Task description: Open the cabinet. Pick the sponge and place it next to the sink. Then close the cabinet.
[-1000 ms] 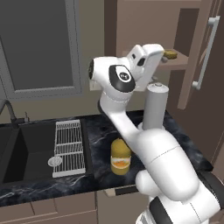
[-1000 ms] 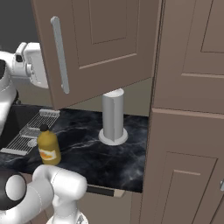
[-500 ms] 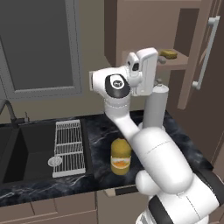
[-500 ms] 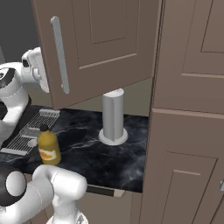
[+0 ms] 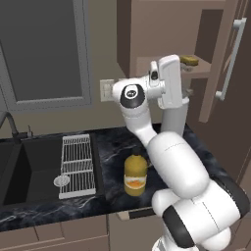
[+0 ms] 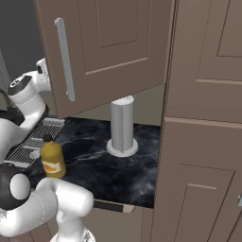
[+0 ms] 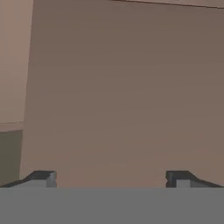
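Note:
The brown wall cabinet stands open, its panelled door [image 6: 113,42] swung out with the silver bar handle [image 6: 65,59] on it; the same handle [image 5: 229,59] appears at the right of the left base view. The yellow-tan sponge [image 5: 189,60] lies on the cabinet shelf. My gripper [image 5: 184,84] is held up just left of and slightly below the sponge, apart from it. In the hand view the gripper [image 7: 110,179] is open, fingertips [image 7: 42,178] wide apart, nothing between them, facing a flat brown wood panel [image 7: 127,87]. The black sink [image 5: 29,164] lies at the left.
A white wire rack [image 5: 77,159] sits at the sink's right edge. A yellow-orange bottle [image 5: 136,175] with a dark cap stands on the dark marble counter [image 6: 118,165]. A grey cylinder [image 6: 122,125] stands under the cabinet. Tall brown cupboards [image 6: 208,118] close the right side.
The hand has turned from a tilt to upright and shifted a little right and down, closer to the open cabinet shelf. The sponge and door have stayed put.

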Tool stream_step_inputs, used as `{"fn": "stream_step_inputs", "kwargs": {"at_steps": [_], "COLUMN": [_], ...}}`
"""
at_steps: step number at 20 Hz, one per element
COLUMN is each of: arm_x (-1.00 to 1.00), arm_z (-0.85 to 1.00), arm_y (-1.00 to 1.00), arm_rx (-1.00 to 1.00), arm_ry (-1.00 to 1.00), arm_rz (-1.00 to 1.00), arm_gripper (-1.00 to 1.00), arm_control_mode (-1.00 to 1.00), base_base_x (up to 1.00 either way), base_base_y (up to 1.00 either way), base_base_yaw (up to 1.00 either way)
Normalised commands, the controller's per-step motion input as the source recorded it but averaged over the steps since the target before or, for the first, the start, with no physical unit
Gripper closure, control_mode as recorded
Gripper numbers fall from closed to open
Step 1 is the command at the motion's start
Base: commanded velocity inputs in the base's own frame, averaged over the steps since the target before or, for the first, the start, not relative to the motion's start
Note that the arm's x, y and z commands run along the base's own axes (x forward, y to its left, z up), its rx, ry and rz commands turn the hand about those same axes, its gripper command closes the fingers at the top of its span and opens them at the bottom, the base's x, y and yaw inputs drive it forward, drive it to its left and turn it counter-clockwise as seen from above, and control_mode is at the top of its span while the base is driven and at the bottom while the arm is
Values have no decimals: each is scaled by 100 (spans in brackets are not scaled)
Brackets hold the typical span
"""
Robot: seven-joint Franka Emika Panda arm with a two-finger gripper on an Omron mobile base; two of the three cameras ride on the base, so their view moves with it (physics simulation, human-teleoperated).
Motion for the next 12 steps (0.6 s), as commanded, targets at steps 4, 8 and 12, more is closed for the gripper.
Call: {"fn": "stream_step_inputs", "kwargs": {"at_steps": [4,8,12], "arm_x": [-44,-73,-79], "arm_z": [0,0,0], "arm_y": [-52,-52,-51], "arm_rx": [0,0,0], "arm_ry": [0,0,0], "arm_rz": [-26,-25,-25], "arm_gripper": [-100,-100,-100], "arm_control_mode": [-100,-100,-100], "base_base_x": [0,0,0], "base_base_y": [0,0,0], "base_base_yaw": [0,0,0]}}
